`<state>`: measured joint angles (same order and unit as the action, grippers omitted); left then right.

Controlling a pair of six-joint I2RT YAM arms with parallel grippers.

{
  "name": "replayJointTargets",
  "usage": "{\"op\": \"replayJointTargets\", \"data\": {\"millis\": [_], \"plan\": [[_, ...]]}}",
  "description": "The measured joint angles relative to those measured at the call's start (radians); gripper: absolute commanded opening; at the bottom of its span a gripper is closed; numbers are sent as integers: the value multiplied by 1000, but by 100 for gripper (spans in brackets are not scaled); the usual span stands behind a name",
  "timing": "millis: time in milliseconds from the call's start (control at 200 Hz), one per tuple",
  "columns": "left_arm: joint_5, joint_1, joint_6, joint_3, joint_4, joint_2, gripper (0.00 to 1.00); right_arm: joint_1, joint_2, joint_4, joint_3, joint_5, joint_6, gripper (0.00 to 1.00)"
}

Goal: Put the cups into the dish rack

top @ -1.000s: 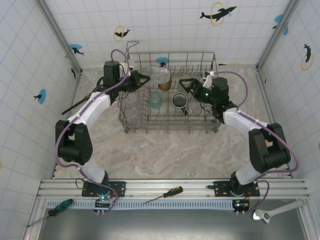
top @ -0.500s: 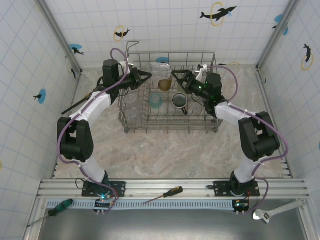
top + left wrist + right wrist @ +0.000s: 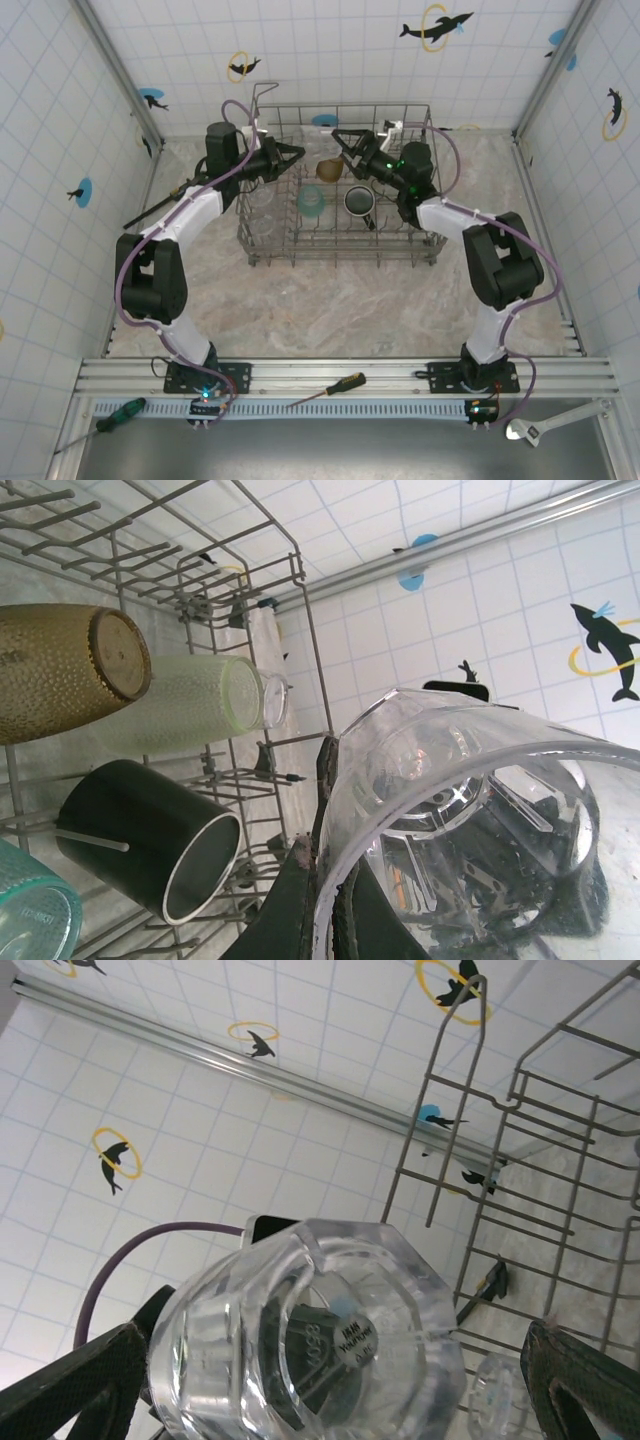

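Black left gripper [image 3: 296,152]: pinched on the rim of the clear cup [image 3: 316,150]. In the left wrist view one dark finger [image 3: 298,895] lies against the outside of the rim, and the other shows through the glass on the inside.
Clear cup: held off the wires on its side, between the two grippers. Its mouth faces the left gripper and its thick base [image 3: 310,1340] faces the right gripper.
Dish rack [image 3: 340,260]: grey wire, under and in front of both grippers; the held cup hangs over its far part.
Light blue cup [image 3: 312,203]: in the rack, on the near side of the left gripper's tips and well apart from them.
Amber cup [image 3: 328,168]: in the rack, just on the near side of the gap between the two grippers, lying tilted.
Pale green cup [image 3: 175,705]: lying alongside the amber cup but not touching it, off to the side of the left gripper's held cup.
Dark mug [image 3: 360,202]: in the rack, mouth up, on the near side of the right gripper.
Right gripper [image 3: 343,147]: spread wide, with one finger [image 3: 85,1380] just beside the clear cup's base and the other finger [image 3: 585,1380] well apart from it. I cannot tell whether the nearer one touches the glass.
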<state>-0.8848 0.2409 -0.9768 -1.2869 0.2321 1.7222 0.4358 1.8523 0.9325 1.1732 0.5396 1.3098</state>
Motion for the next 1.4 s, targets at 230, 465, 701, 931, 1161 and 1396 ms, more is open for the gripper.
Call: {"op": "replayJointTargets", "data": {"millis": [230, 465, 701, 931, 1161, 1396], "plan": [[-10, 0, -21, 0, 28, 0, 0, 5, 42, 40, 29, 7, 59, 97], [-18, 0, -29, 6, 39, 0, 0, 14, 62, 44, 63, 11, 90, 89], [-24, 0, -46, 16, 47, 0, 0, 21, 101, 95, 96, 10, 141, 71], [-50, -8, -60, 15, 62, 0, 7, 21, 107, 132, 105, 3, 182, 54], [-37, -11, -50, 14, 61, 0, 32, 25, 107, 117, 105, 6, 152, 49], [-11, -18, -33, 11, 30, -2, 48, 31, 105, 56, 118, 2, 81, 49]]}}
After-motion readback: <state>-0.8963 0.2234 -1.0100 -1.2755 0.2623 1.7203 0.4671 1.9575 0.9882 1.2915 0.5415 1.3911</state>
